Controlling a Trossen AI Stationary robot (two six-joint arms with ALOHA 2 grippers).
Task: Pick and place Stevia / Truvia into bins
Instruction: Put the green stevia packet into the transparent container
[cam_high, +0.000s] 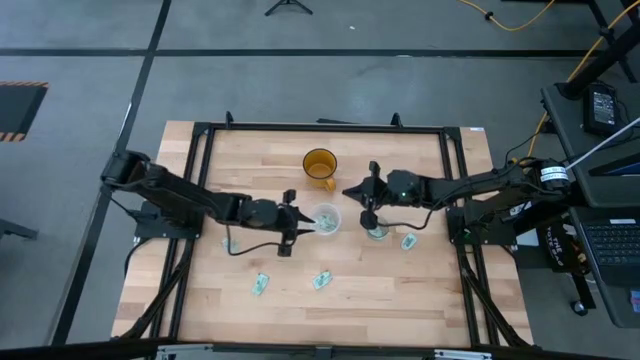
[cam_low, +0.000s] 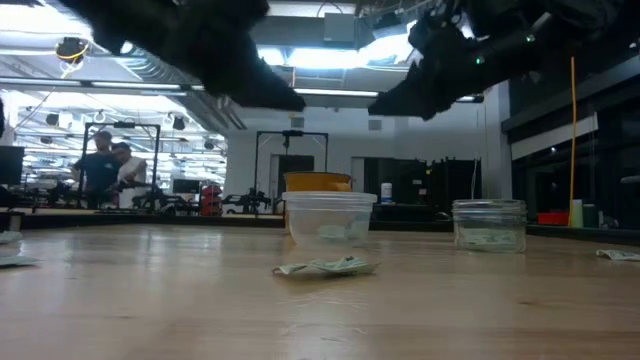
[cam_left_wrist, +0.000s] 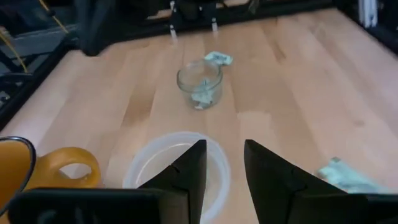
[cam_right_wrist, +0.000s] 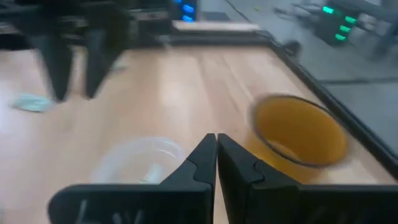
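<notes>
The middle of the pale wooden table (cam_high: 400, 290) is the crowded part: the clear translucent plastic cup (cam_high: 327, 218), the amber-orange handled cup (cam_high: 320, 165) just behind it and the smaller clear glass jar stand close together, leaving only narrow lanes between them. The left gripper (cam_high: 304, 226), fingers parted, hangs well above the clear cup's rim and blocks it from the left; the right gripper (cam_high: 350, 192), fingers together, hangs between the amber cup and the glass jar. Flat green-and-white paper packets (cam_high: 322, 280) lie low on the front boards, no bar to passage. The front strip and far left and right corners are open. A black metal frame (cam_high: 320, 127) borders the table.
</notes>
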